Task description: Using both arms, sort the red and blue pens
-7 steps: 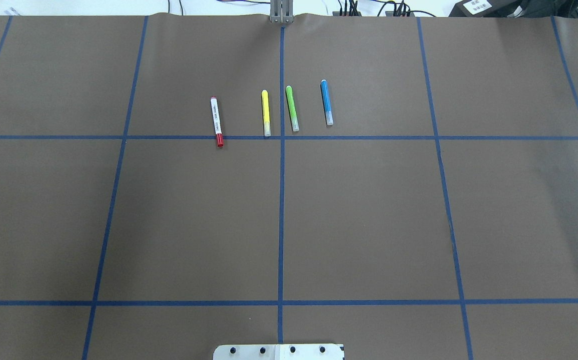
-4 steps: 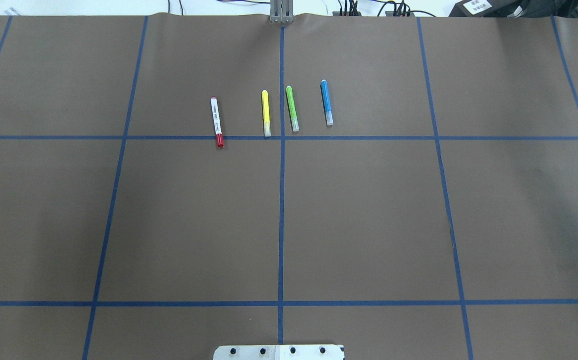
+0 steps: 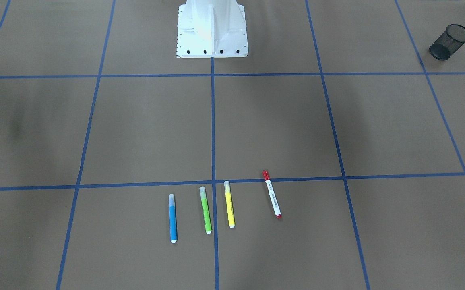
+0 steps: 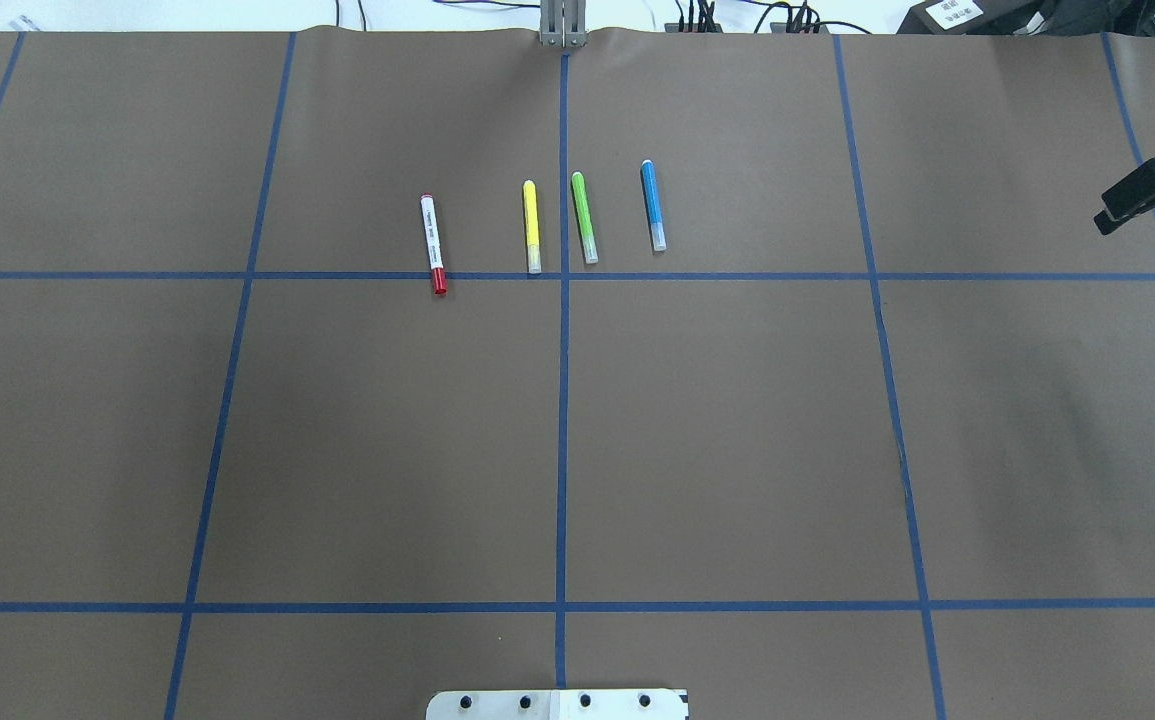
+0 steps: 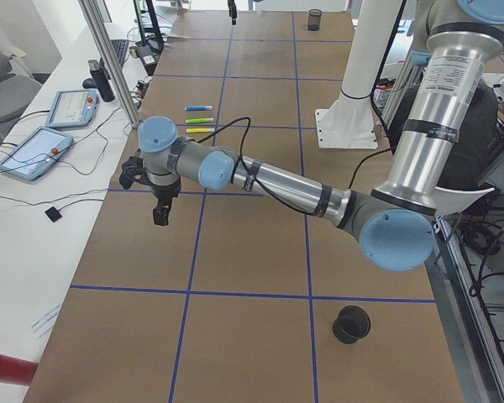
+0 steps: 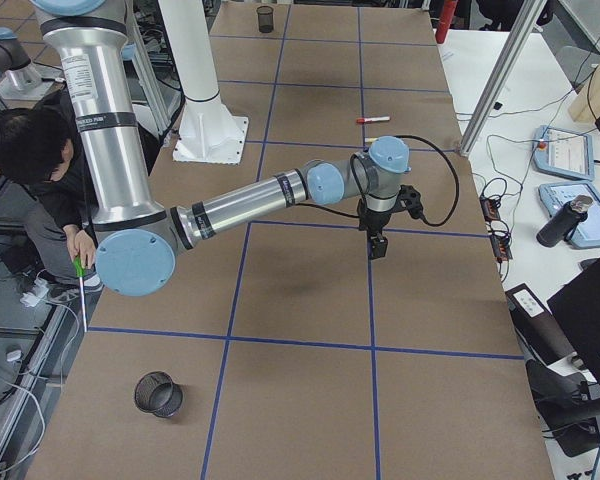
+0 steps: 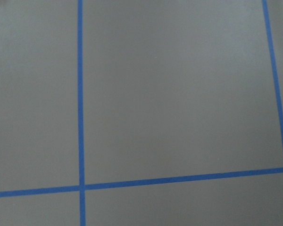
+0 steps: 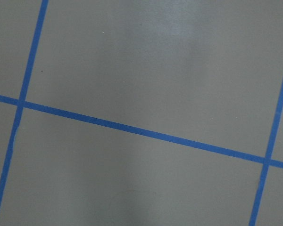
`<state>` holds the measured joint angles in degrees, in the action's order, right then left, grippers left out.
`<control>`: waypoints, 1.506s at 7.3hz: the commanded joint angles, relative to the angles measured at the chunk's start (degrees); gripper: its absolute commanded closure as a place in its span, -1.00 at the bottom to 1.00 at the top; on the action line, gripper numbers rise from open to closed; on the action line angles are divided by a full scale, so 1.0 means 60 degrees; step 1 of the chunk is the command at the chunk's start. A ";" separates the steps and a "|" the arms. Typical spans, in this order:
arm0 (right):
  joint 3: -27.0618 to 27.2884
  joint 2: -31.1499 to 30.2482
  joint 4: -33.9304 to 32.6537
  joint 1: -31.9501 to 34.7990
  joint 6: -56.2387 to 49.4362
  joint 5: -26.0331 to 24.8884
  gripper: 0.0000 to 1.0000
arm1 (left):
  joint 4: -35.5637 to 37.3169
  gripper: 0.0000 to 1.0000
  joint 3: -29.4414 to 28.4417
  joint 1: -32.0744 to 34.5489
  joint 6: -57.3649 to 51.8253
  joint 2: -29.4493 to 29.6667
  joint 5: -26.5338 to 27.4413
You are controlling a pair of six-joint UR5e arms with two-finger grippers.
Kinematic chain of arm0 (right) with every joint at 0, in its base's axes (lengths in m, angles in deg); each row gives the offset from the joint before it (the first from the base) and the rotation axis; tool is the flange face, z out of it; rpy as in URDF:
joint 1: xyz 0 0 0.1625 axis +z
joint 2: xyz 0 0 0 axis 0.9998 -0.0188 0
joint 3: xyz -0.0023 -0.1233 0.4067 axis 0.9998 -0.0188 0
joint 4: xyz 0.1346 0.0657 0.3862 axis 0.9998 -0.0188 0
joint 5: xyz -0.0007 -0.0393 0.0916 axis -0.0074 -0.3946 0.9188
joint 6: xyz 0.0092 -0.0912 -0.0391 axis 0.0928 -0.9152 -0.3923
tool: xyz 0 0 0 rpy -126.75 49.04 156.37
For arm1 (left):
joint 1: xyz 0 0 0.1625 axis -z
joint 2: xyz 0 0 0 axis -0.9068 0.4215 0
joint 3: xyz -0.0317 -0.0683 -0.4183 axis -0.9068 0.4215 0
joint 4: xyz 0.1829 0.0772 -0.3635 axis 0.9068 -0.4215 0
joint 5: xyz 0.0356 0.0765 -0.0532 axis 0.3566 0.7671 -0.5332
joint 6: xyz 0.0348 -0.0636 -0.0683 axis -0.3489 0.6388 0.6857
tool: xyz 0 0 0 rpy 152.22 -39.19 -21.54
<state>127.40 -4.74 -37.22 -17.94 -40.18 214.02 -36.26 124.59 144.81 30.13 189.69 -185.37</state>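
Observation:
The red pen (image 4: 432, 243), white-barrelled with a red cap, lies on the brown table at the left end of a row of markers. At the row's right end lies the blue pen (image 4: 652, 204). Both also show in the front-facing view, the red pen (image 3: 272, 194) and the blue pen (image 3: 172, 218). My right gripper (image 4: 1117, 210) pokes in at the overhead view's right edge, far from the blue pen. My left gripper (image 5: 160, 214) hangs above the table's left part, far from the red pen. I cannot tell whether either is open or shut. Both wrist views hold only bare table and tape lines.
A yellow marker (image 4: 531, 225) and a green marker (image 4: 583, 216) lie between the two pens. A black mesh cup (image 3: 449, 41) stands near the robot on its left side, another mesh cup (image 6: 158, 393) on its right. A person (image 6: 25, 150) crouches beside the base.
My right gripper has come into the overhead view at its right edge, where nothing showed before. The pens and markers have not moved.

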 commanded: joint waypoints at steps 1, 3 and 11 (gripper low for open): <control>-0.0196 0.0887 0.0554 -0.1175 0.2160 -0.0116 -1.00 | 0.1644 -1.00 -0.0256 -0.1999 0.0024 0.1742 0.1926; -0.0958 0.1827 0.0601 -0.1749 0.2608 -0.0161 -1.00 | 0.3161 -1.00 -0.1805 -0.2887 0.0068 0.4044 0.1993; -0.1707 0.2695 0.0601 -0.2119 0.2858 -0.0395 -1.00 | -0.2301 -1.00 -0.4519 -0.6009 0.9015 0.5280 0.2065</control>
<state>117.16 11.37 -33.63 -30.49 -23.12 211.73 -48.83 99.54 110.38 80.46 219.94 -173.19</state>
